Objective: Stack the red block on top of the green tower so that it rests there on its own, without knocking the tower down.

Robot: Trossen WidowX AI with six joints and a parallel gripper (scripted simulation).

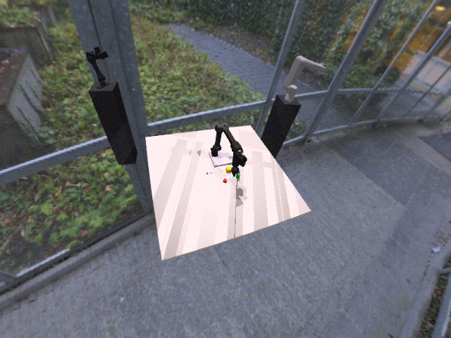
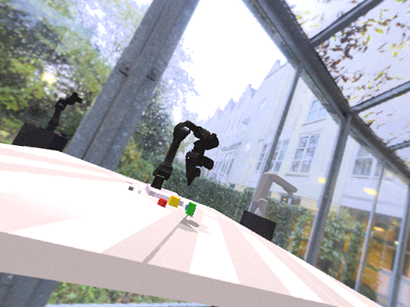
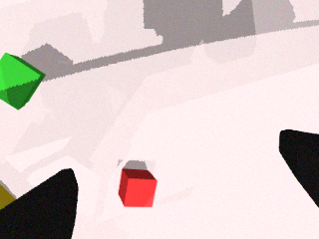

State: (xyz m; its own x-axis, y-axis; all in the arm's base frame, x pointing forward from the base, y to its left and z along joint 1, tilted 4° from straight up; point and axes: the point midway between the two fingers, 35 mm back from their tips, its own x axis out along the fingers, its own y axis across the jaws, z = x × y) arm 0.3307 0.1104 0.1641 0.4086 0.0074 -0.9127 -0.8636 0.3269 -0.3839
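While the claw (image 3: 174, 209) hangs open, the red block (image 3: 138, 187) lies between its fingers, below.

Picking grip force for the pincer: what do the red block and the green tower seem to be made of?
Red block: flat, even colour, sharp edges, no grain or gloss; it looks like matte painted wood or hard plastic, and which one is unclear. Green tower: the same uniform matte look with crisp facets, probably the same rigid material. Neither shows any dent or sag, so both seem stiff.
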